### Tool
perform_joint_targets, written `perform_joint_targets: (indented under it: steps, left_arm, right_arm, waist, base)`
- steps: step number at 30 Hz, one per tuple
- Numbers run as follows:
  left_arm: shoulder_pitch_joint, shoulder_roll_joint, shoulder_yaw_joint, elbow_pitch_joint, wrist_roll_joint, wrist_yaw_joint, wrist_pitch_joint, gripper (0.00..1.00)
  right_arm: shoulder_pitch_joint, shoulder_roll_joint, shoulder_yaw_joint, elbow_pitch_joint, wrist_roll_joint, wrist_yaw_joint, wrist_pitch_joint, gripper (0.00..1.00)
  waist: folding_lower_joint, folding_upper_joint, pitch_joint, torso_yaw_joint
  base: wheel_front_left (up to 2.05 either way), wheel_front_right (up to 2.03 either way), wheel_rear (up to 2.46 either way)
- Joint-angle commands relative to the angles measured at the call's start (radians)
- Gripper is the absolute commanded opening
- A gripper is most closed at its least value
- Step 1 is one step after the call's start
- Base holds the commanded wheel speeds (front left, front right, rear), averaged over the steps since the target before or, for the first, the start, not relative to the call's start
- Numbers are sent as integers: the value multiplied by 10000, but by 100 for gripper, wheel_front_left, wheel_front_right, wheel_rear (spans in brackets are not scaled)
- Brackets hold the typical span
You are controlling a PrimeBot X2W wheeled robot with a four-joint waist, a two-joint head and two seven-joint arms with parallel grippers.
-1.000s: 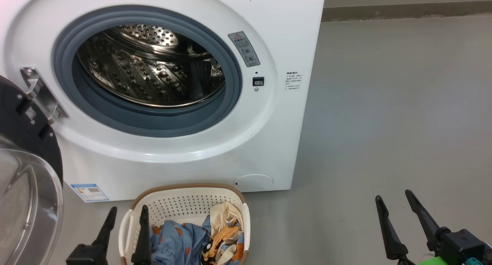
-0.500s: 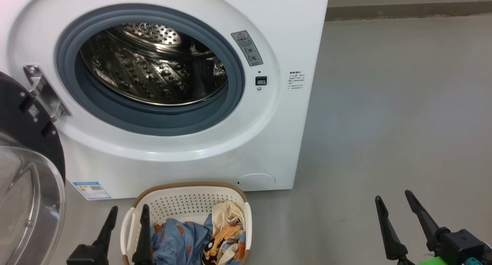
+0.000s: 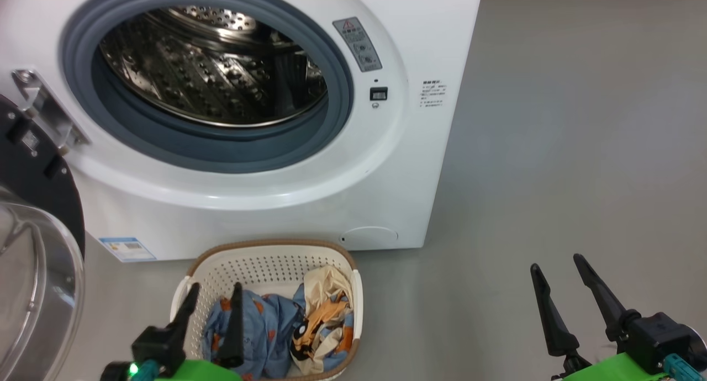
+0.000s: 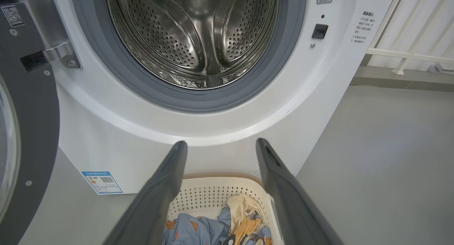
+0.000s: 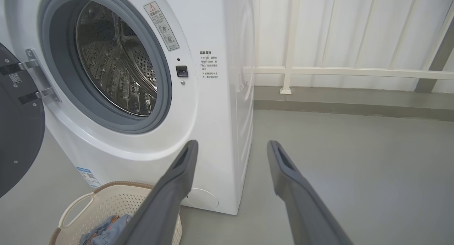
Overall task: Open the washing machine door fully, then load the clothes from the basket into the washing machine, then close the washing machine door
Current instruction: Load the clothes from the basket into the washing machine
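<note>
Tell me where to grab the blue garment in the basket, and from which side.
Pinch the bunched-up fold at the top of the blue garment, coming straight down from above. The basket walls it in on every side, and the crumpled cloth offers raised folds. The open left hand is nearest, so likely best placed.

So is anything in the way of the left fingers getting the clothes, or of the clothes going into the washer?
Nothing visible. The clothes lie uncovered in the basket, just ahead of the open fingers of the left gripper, and the washing machine door is swung aside to the left, off the drum opening.
</note>
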Motion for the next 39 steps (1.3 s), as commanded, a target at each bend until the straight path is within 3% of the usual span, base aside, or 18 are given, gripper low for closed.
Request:
perform_joint_targets:
  steps: [1, 14, 18, 29, 39]
  left_arm:
    - [-614, 21, 168, 209, -79, -124, -152, 100]
    - [-3342, -445, -993, 4755, -800, -910, -475, 100]
    - [-4256, -458, -1711, 5876, -1498, -1082, -518, 100]
    - [-6388, -462, -3598, 7903, -3422, -1037, -534, 100]
    - [-7886, -462, -4321, 8981, -4670, -930, -490, 100]
  right_arm:
    - [-411, -186, 343, -301, 188, 16, -47, 100]
    - [-1498, -767, 878, -444, 577, 16, -173, 100]
    - [-1947, -900, 1083, -417, 704, 16, -283, 100]
    - [-3205, -1279, 1744, -312, 1018, 16, -556, 100]
    - [-4364, -1424, 2288, -281, 1257, 16, -658, 100]
  waist:
    - [0, -1, 333, 19]
    - [0, -1, 2412, -207]
    - [0, -1, 3182, -395]
    - [0, -1, 5161, -939]
    - [0, -1, 6895, -1480]
  base:
    - [0, 0, 0]
    - [0, 0, 0]
    - [0, 0, 0]
    - [0, 0, 0]
    - [0, 0, 0]
